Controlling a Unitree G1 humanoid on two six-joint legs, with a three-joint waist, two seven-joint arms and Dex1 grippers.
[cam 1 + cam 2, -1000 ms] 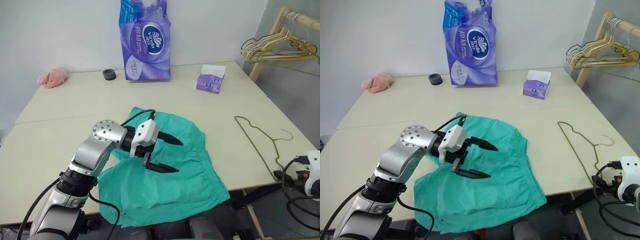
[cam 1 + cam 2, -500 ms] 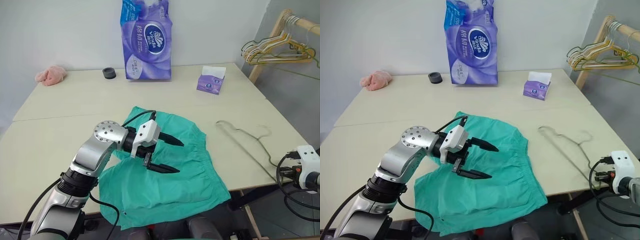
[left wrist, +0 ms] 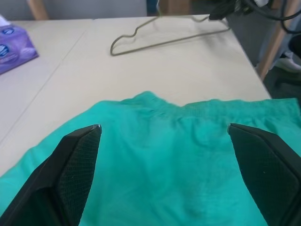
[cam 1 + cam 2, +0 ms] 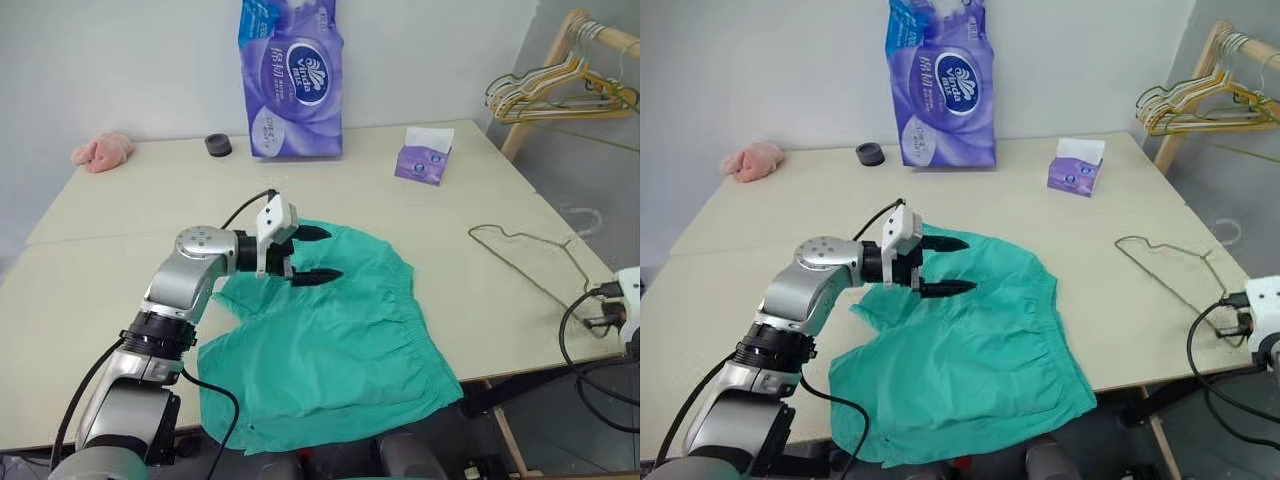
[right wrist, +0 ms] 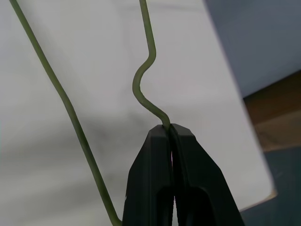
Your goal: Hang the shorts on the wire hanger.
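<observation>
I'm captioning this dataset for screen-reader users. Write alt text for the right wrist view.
The right end effector, its two black fingers pressed together, pinches the thin olive-green wire hanger at the end of one shoulder. The wire runs out above a pale table, whose edge shows beside it.

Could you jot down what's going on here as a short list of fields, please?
shorts: teal, spread flat on the table
wire hanger: near the table's right edge, partly lifted
left gripper: open, above the shorts
right gripper: shut on the hanger's wire
background: purple tissue pack, tissue box, pink cloth
</observation>
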